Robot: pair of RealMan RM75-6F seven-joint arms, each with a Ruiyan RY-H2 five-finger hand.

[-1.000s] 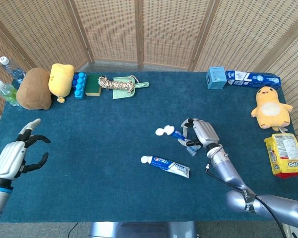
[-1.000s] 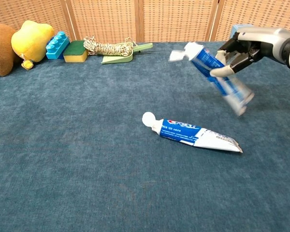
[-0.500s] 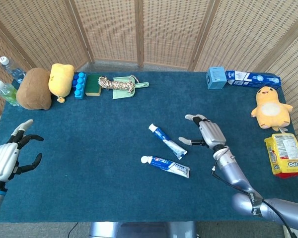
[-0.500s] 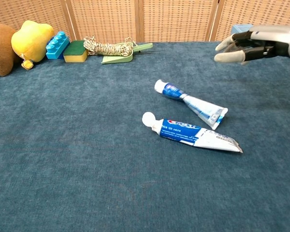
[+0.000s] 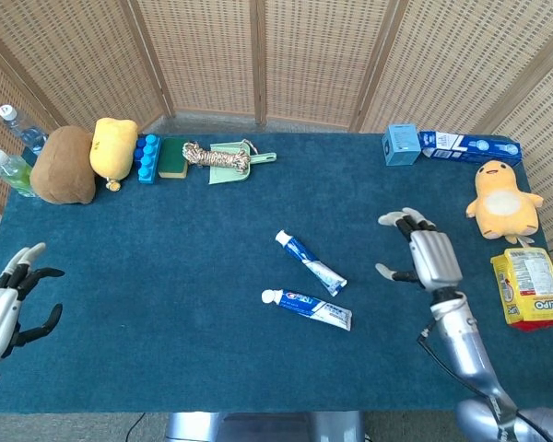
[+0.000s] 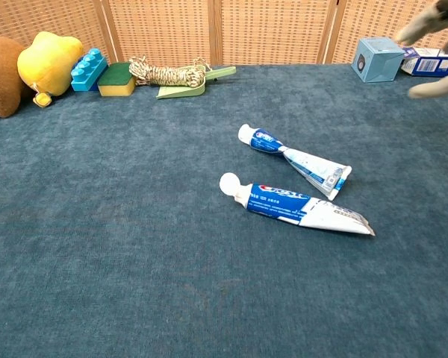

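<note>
Head view. Right hand [image 5: 429, 261]: fingers spread, released, grasping nothing, hovering right of the upper tube [image 5: 310, 262], apart from it. Upper tube: flat on the bench [image 5: 166, 249], cap toward the far left, tail toward the near right. Lower tube [image 5: 307, 308]: just in front of the upper tube, white cap at left, not touching it. Left hand [image 5: 5, 308]: well left of the upper tube at the bench's near-left edge, fingers apart, empty.

Chest view. Upper tube [image 6: 295, 159] and lower tube [image 6: 295, 204] lie mid-bench, tails close together. Right hand [image 6: 433, 33]: blurred fingers at the frame's far right edge, well beyond the upper tube.
</note>
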